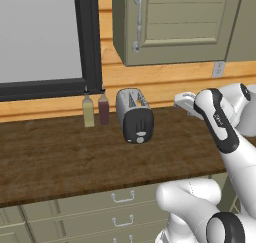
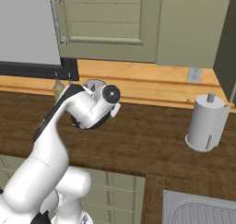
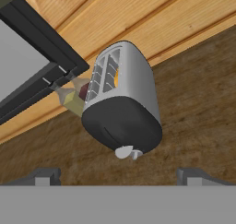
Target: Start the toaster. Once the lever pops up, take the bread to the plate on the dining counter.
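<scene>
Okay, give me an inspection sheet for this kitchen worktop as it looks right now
Surface: wooden worktop, sage drawers below.
Job's things: toaster upright near the wall; lever low on its black end face beside a round knob; something tan shows in one slot.
Clutter: two slim bottles left of the toaster; paper towel roll; sink.
Grippers: tool open, aimed at the toaster, not touching.
Cables: nothing seen.
Surroundings: window, wall cabinets, outlet.

The toaster (image 1: 134, 115) stands on the worktop (image 1: 60, 152), 2 bottles (image 1: 96, 109) just left of it.
</scene>
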Robot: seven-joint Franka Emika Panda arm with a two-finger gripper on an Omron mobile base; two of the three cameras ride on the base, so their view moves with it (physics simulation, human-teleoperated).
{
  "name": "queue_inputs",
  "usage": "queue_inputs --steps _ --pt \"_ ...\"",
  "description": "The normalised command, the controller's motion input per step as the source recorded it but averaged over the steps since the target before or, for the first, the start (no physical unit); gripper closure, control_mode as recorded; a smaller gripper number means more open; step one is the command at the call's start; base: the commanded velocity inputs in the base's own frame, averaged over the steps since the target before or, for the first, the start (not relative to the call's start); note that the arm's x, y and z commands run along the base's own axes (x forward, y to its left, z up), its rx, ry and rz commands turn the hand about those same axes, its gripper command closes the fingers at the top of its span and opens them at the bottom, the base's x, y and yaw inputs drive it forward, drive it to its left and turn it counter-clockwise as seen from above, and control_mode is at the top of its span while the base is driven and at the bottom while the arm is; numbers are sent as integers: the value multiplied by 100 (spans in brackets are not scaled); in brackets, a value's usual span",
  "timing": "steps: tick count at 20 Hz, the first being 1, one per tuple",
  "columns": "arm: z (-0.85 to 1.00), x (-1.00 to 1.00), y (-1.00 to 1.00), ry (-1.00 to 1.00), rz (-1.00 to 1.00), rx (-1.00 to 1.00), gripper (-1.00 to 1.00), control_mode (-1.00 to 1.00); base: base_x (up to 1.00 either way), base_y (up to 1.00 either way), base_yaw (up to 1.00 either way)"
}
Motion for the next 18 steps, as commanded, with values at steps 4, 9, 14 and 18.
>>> queue_inputs --steps 4,9,14,18 --pt "0 0 0 0 0 0 -100 -100 0 0 0" --pt "0 0 0 0 0 0 -100 -100 0 0 0" --pt "0 0 0 0 0 0 -100 -100 0 0 0" --pt "0 0 0 0 0 0 -100 -100 0 0 0"
